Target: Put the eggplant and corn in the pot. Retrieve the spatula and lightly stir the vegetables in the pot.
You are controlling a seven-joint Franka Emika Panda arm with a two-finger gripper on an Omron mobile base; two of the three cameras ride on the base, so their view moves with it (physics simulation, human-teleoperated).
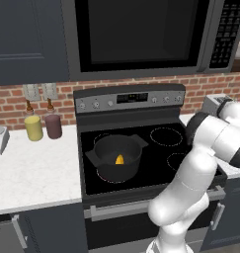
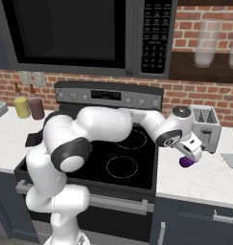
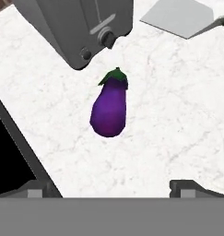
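- The pincer (image 3: 111, 186) hangs above the white marbled tabletop (image 3: 178, 124) right of the stove, its jaws spread wide and empty, with one dark fingertip at each lower corner of the hand view.
- The eggplant (image 3: 109, 109) lies flat on that tabletop between and ahead of the fingertips, apart from both; its green stem end points toward the toaster.
- In the right base view the eggplant (image 2: 186, 161) shows as a purple shape just under the hand.
- The toaster (image 2: 205, 125) stands near the eggplant's stem end, not touching it.
- A flat grey sheet (image 3: 178, 18) lies beside the toaster; what it is cannot be told.
- The pot (image 1: 116, 156) sits on the front left burner of the stove (image 1: 156, 158), well apart from the pincer.
- The corn (image 1: 120, 159) rests inside the pot.
- A yellow jar (image 1: 33, 127) and a maroon jar (image 1: 53, 126) stand side by side on the left tabletop by the brick wall.
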